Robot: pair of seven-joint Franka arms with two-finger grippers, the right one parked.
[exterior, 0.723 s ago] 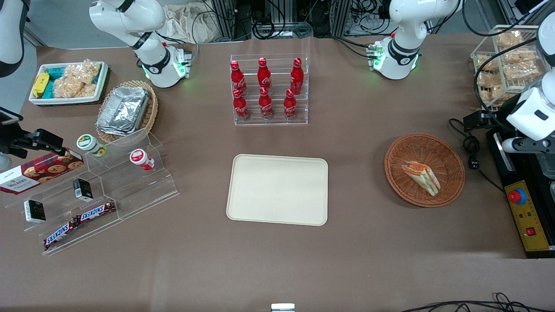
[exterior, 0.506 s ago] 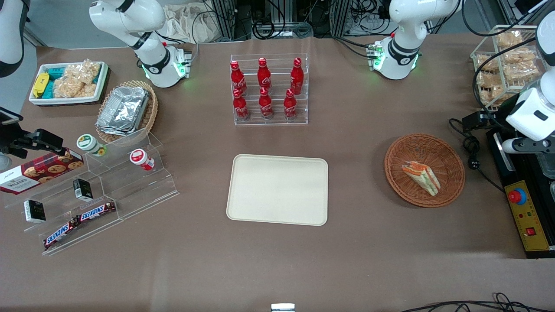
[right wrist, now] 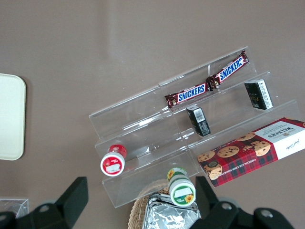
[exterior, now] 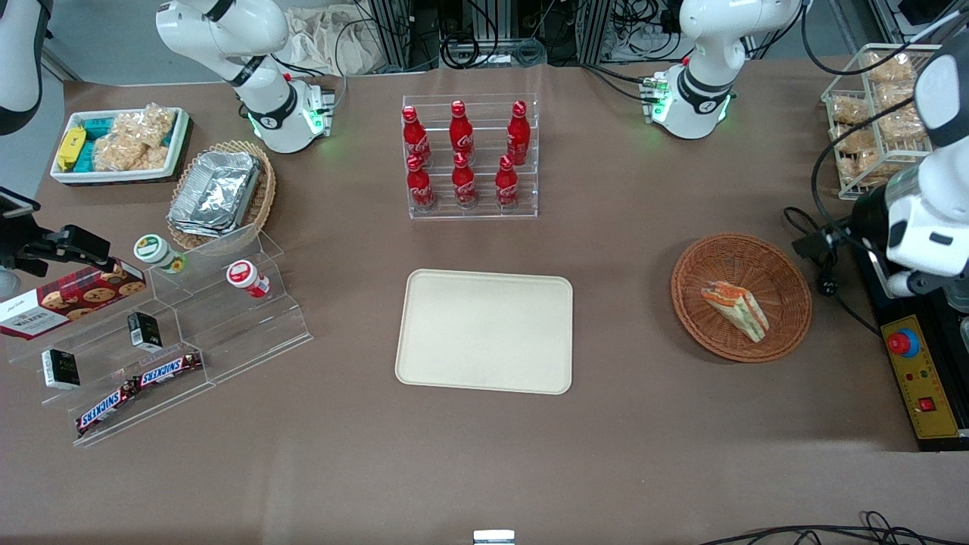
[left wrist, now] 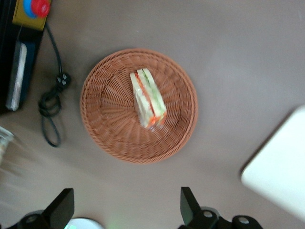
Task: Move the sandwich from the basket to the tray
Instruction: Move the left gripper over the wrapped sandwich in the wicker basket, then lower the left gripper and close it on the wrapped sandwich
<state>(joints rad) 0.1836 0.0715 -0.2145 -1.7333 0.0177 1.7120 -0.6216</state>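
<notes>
The sandwich (exterior: 736, 310) (left wrist: 148, 98), a wrapped wedge with orange, red and green layers, lies in the round reddish-brown basket (exterior: 685, 266) (left wrist: 102, 133) toward the working arm's end of the table. The cream tray (exterior: 484, 331) (left wrist: 281, 171) lies flat mid-table beside the basket, with nothing on it. My left gripper (left wrist: 126, 207) hovers high above the bare table beside the basket, open, with nothing between its fingers. In the front view the arm's white wrist (exterior: 925, 235) and black gripper show, at the table's edge beside the basket.
A black cable with plug (exterior: 825, 257) (left wrist: 52, 100) and a control box with a red button (exterior: 905, 343) lie beside the basket. A wire rack of snack bags (exterior: 870, 113) and a rack of red bottles (exterior: 469, 155) stand farther from the front camera.
The left arm's wrist has shifted slightly toward the basket and nearer the front camera. Sandwich, basket and tray have not moved.
</notes>
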